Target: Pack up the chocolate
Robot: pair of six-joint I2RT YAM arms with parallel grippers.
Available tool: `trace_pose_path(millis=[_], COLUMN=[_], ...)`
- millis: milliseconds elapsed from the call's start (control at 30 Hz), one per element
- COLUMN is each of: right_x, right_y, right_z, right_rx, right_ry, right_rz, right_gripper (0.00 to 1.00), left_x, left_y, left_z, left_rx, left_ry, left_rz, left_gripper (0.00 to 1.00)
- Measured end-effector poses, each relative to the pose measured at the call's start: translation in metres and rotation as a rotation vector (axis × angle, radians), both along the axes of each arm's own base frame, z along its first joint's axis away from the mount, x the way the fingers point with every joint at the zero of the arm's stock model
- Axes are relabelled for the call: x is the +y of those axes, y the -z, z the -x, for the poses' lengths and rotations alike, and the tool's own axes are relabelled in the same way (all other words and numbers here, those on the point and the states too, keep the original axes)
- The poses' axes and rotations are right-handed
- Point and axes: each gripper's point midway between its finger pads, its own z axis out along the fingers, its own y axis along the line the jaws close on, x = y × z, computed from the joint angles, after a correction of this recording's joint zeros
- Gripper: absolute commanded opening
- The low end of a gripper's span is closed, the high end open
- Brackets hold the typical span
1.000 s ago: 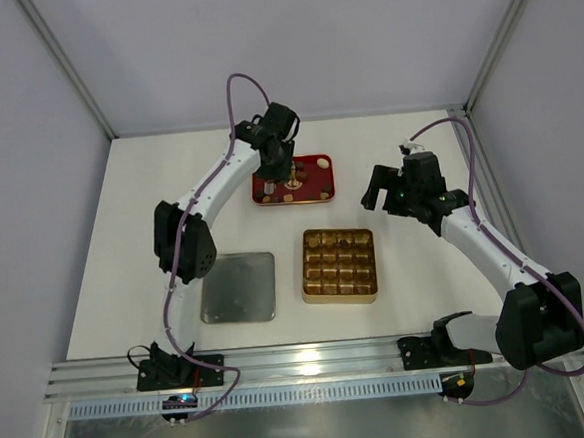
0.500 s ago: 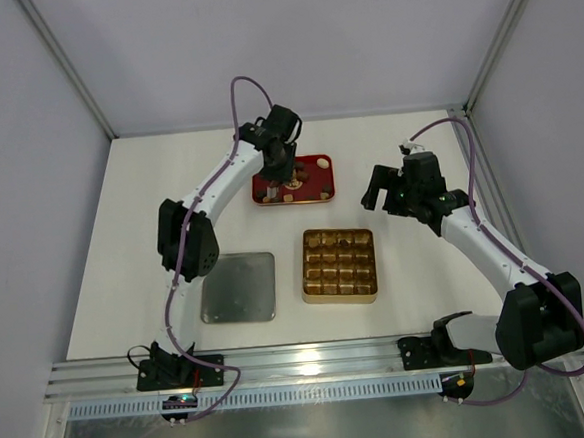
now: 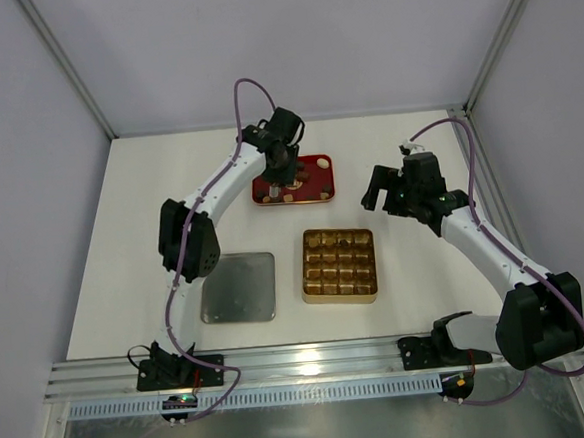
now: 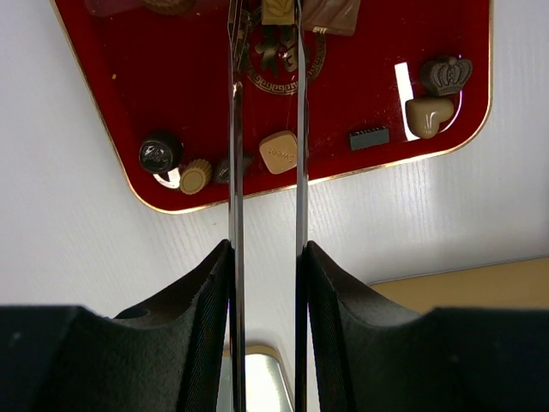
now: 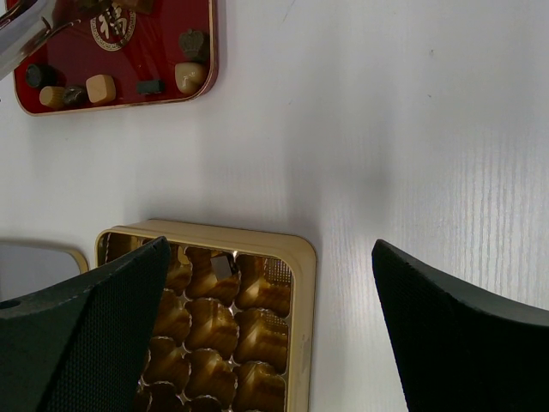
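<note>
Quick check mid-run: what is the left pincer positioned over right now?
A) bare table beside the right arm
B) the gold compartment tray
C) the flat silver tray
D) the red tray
D: in the top view the left pincer, clamped on metal tweezers, hangs above the red tray, while the gold tray lies nearer the bases.

Looks down on gold tray (image 5: 302, 292), flanked by the wide-apart black fingers (image 5: 77, 343) of the right gripper (image 5: 270, 249); shows, beyond that tray's far left corner, red tray (image 5: 163, 34) holding small chocolate pieces (image 5: 101, 87)
</note>
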Motion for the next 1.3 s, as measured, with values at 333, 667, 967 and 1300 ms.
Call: trace_pose_path(millis=[333,667,967,1300], right_x=[-0.0005,-0.0011,-0.0015,-0.0019], right_y=[0.0015,0.0001,0.0033,0.0036], right_z=[0.0017,0.0030,0.0046,0.0060], right_rx=[0.002,-0.003,0.004,0.003], right_ry=[0.001,0.001,0.002,0.002], right_rz=[0.001,0.001,0.002,0.003], right_gripper=[1.00,1.00,1.00,1.00], left_x=[0.0006,-0.0037,-0.0038,-0.0044], left_y=[0.0018,-0.0022,0.0014,0.0064], left_z=[0.0012,0.0009,0.0010,-0.0003], left_rx=[0.006,-0.003,0.002,0.005], left_ry=[0.000,0.007,0.007,0.007], left_rz=[-0.003,0.005,0.000,-0.004], left_gripper=[0.38,0.38,0.37,0.31])
